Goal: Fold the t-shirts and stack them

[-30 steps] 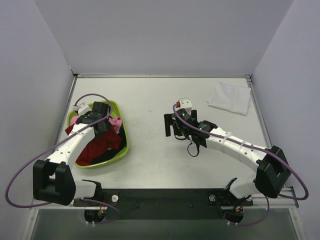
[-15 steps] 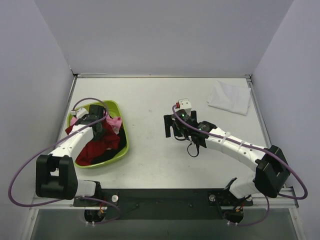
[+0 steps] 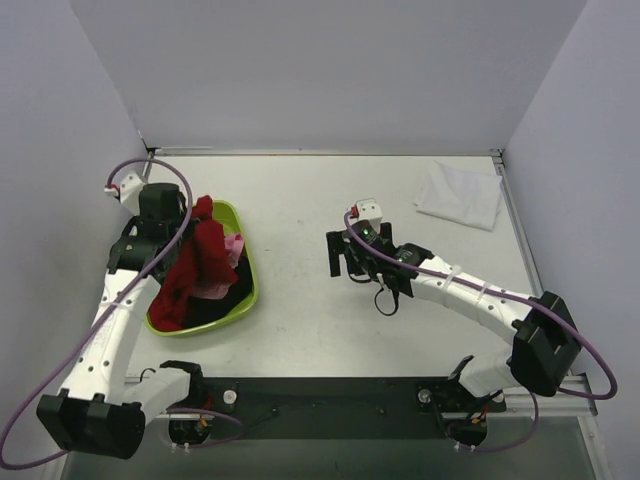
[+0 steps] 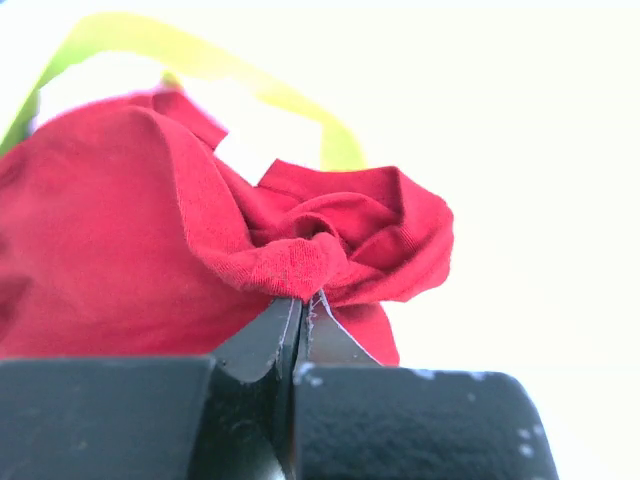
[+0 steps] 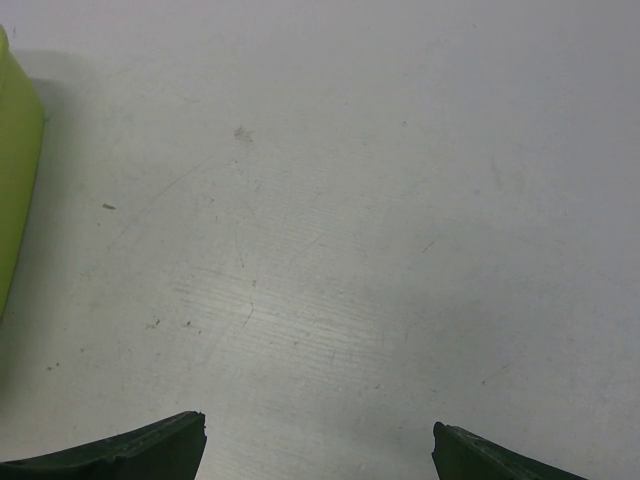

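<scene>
Left end effector [image 3: 197,218] is seen closed tight on a bunched fold of the deep red t-shirt [image 3: 192,268], the jaws meeting with only cloth pinched between them in the left wrist view [image 4: 300,312]. The grip is taken at one gathered edge, probably so that the rest of the garment can be drawn free of the lime-green tub [image 3: 251,290] and of the other shirts heaped in it.

The red t-shirt [image 4: 140,220] is held raised over the far part of the tub, and its lower end is draped back inside. It is hung as a loose rope, not spread. Its long axis is run from the pinch near the far rim toward the near end of the tub, slightly leftward in the top view. Which end is collar or hem cannot be told.

The pink t-shirt [image 3: 235,247] is left crumpled beside it in the tub, and the black t-shirt [image 3: 215,313] is glimpsed beneath. The white t-shirt [image 3: 460,196] is laid at the far right corner of the surface [image 3: 300,330], well apart.

The right end effector [image 3: 342,256] is held wide open and empty [image 5: 320,440] low over bare surface, apparently kept ready to take a share of the cloth.
</scene>
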Action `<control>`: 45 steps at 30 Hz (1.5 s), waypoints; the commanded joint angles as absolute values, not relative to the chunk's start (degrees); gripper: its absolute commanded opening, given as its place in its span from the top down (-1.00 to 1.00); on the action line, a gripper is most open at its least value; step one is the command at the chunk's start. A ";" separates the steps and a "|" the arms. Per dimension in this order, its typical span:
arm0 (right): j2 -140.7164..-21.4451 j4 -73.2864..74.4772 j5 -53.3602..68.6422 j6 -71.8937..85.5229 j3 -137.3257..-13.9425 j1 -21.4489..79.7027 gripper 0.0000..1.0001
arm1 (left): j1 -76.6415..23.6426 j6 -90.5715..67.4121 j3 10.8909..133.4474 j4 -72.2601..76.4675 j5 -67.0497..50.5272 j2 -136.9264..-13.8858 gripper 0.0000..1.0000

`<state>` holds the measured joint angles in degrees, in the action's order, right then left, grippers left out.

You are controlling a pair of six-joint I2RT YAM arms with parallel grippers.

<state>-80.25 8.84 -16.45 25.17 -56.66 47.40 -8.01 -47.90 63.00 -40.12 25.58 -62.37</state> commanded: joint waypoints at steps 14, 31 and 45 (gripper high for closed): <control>-60.66 16.34 -30.75 30.76 -52.57 48.60 -1.00 | -42.78 -23.75 91.39 -11.34 2.64 -77.42 1.00; -43.15 33.84 -39.90 32.26 -59.77 49.75 -1.00 | -54.14 -30.85 79.46 9.93 -4.14 -99.32 1.00; -50.45 31.91 -36.83 33.05 -60.38 50.01 -1.00 | -51.77 -36.20 58.81 -2.71 15.89 -86.51 0.34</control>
